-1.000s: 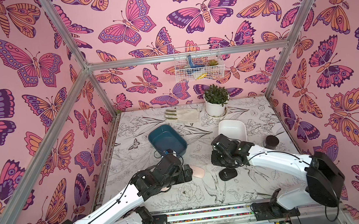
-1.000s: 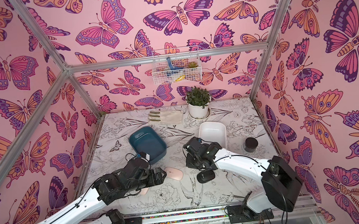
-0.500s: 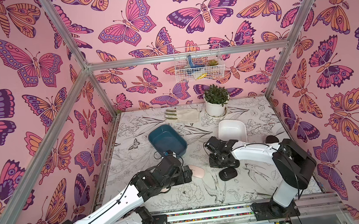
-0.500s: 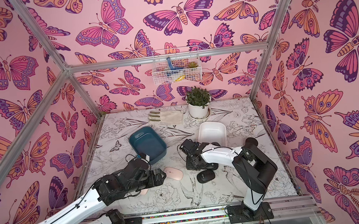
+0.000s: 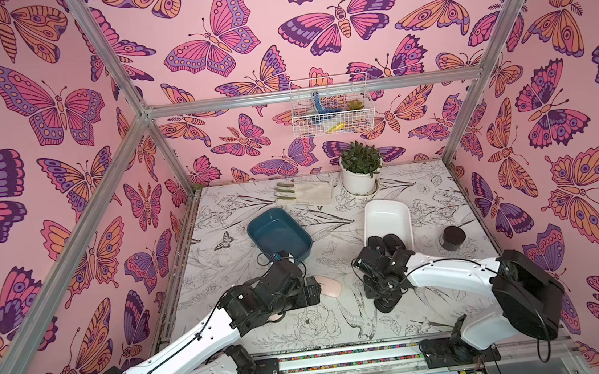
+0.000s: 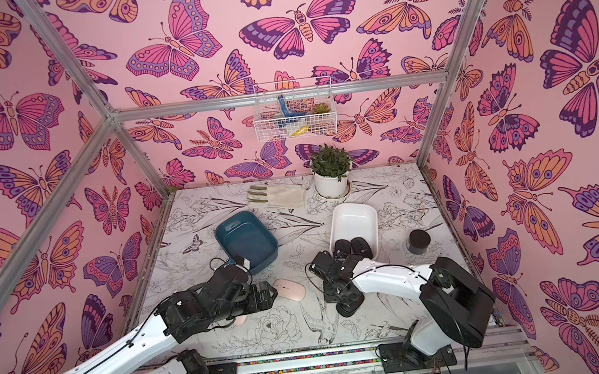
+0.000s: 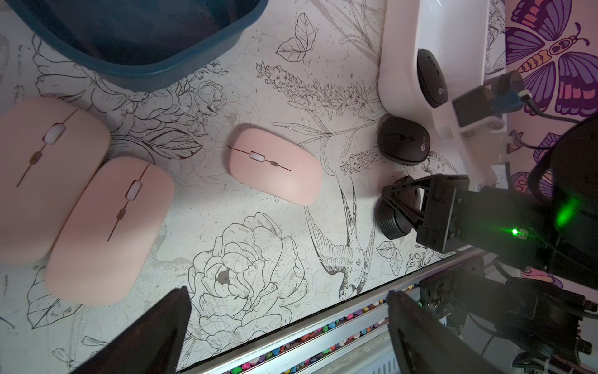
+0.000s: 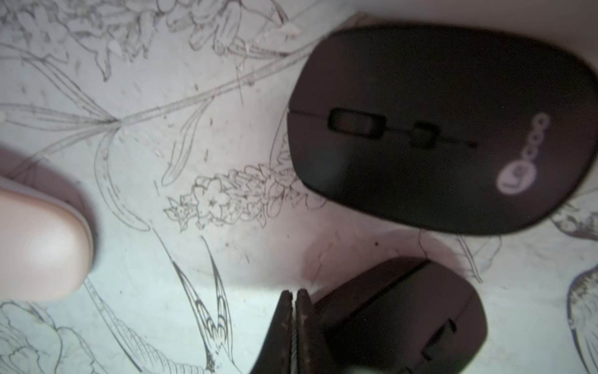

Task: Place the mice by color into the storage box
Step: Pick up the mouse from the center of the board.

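- Left gripper (image 7: 288,323) jaws spread wide, holding nothing; right gripper (image 8: 293,327) jaws pressed together, empty, beside a black mouse (image 8: 417,311).
- Three pink mice (image 7: 275,165) on the table; two black ones in the white box (image 5: 384,213).

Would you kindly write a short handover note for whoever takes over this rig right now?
Left tool: open, empty, over the table near the three pink mice.
Right tool: shut, empty, beside the two loose black mice.
Done: two binned black mice lie in the white bin.
Left: both loose black mice to the white bin; all pink mice, presumably to the empty blue bin.
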You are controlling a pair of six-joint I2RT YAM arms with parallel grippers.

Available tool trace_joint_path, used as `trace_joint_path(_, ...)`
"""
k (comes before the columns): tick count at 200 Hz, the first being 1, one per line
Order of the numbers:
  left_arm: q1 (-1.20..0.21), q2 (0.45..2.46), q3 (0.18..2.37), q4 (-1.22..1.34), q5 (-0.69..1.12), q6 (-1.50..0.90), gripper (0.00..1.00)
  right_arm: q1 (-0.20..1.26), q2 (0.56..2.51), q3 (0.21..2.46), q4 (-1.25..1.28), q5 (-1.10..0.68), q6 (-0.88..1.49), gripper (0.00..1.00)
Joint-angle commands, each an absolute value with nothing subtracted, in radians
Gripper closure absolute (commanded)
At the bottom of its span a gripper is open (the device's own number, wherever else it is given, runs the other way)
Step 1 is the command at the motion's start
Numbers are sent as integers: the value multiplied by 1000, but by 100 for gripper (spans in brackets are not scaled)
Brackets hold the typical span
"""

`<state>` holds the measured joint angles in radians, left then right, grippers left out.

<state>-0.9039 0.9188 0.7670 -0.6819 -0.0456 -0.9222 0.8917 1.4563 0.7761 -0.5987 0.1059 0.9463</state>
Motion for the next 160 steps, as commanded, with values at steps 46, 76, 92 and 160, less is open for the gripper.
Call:
trace_joint_path(46,-908,890,720,-703,-58,-932,1,961,1156,649,-765,158,1099,63)
trace_joint_path(76,-908,889,717,-702,-61,-932,1,963,1028,630,-816,169,1124,37)
trace_joint_path(92,-908,893,716,-701,-60,-933,1,963,998,629,-882,191,1130,30)
trace_joint_path(160,-908,908,723,-694,-56,-928,1,962,1039,515,-751,154,1121,21)
